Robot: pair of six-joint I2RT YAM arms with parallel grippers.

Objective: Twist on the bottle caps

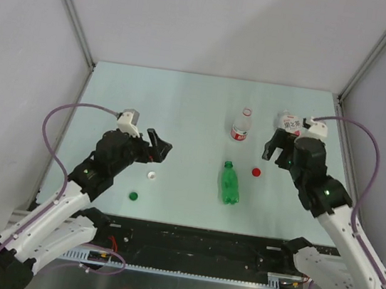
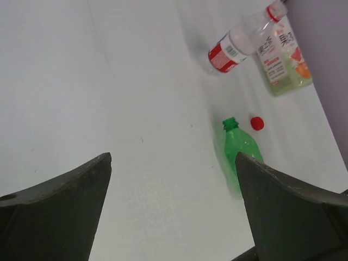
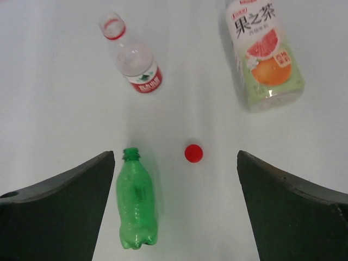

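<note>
My left end effector [image 1: 162, 144] and right end effector [image 1: 274, 154] gape wide, both empty. Red cap [image 3: 193, 153] ahead of right: I'd centre, descend straight, pinch gently.

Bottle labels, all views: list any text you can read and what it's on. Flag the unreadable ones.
"果之茶": large dark characters on the wide bottle label, right wrist view.
Unreadable: small red print above those characters, too small.
Unreadable: white print on the slim bottle red band, blurred.
No text seen: green bottle, red cap.
</note>
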